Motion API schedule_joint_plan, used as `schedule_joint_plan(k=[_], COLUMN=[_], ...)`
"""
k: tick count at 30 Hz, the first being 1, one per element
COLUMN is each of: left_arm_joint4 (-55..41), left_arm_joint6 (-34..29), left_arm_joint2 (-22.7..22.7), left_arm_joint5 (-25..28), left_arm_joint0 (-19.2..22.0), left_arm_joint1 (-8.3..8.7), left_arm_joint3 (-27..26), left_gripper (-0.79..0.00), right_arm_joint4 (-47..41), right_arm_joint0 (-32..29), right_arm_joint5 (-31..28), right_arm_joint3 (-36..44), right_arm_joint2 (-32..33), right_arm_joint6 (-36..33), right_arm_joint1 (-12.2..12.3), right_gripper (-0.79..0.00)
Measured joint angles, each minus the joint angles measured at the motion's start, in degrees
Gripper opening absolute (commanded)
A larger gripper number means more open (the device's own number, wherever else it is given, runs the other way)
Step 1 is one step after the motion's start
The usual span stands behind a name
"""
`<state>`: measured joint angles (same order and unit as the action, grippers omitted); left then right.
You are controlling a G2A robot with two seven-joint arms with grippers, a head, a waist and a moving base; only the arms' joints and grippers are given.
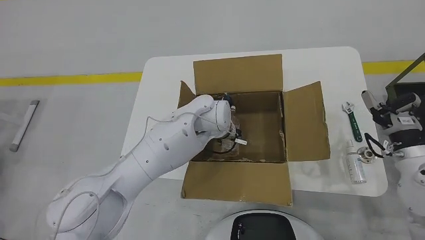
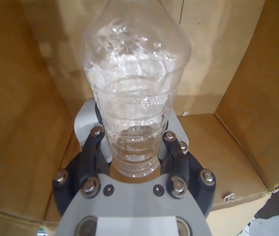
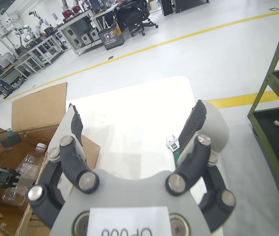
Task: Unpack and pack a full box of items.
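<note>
Closest to us, our left tool [image 2: 133, 133] clamps the lower body of a clear empty plastic bottle [image 2: 134, 74] inside the open brown cardboard box [image 2: 242, 114], likely to release it there; our right tool [image 3: 137, 116] hangs wide open and empty beside the box.

pale grey floor [image 1: 265, 14] spans the top view's upper half, a yellow line [image 1: 66, 78] crossing at left; workbenches [image 3: 77, 33] and an olive cart [image 3: 274, 121] stand around.
</note>
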<state>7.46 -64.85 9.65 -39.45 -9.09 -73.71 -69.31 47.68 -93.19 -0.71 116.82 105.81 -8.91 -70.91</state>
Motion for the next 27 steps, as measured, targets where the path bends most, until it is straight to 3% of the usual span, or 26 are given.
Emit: schedule_joint_plan(k=[7,8,9,10,11,20,27], left_arm_joint4=[5.3,5.4,5.3,5.2,5.1,2.7,2.6], left_arm_joint6=[-2.3,-2.5,-2.7,-2.9,-3.1,-4.1,-3.0], left_arm_joint2=[0.1,0.1,0.1,0.1,0.1,0.1,0.1], left_arm_joint5=[2.3,2.5,2.7,2.9,3.1,4.1,3.0], left_arm_joint0=[-1.3,-1.3,-1.4,-1.4,-1.3,-0.1,2.4], left_arm_joint1=[-3.34,-3.77,-4.20,-4.63,-5.21,-8.65,-9.06], left_arm_joint3=[5.8,6.6,7.5,8.4,9.5,16.5,15.8], left_gripper=[-0.785,-0.723,-0.536,-0.428,-0.018,0.000,0.000], right_arm_joint4=[0.5,0.5,0.5,0.5,0.4,6.1,9.5], right_arm_joint0=[-0.6,-0.7,-0.9,-0.9,-1.1,-1.6,-1.5], right_arm_joint5=[-0.4,-0.5,-0.5,-0.6,-0.6,-3.7,-6.1], right_arm_joint3=[0.5,0.5,0.4,0.4,0.4,0.5,-0.5], right_arm_joint2=[0.9,1.0,1.1,1.2,1.3,2.3,3.5], right_arm_joint6=[0.5,0.5,0.6,0.6,0.6,1.1,0.8], right_arm_joint1=[0.0,0.0,0.0,0.0,0.0,0.3,0.6], right_gripper=[0.000,0.000,0.000,0.000,0.000,0.000,0.000])
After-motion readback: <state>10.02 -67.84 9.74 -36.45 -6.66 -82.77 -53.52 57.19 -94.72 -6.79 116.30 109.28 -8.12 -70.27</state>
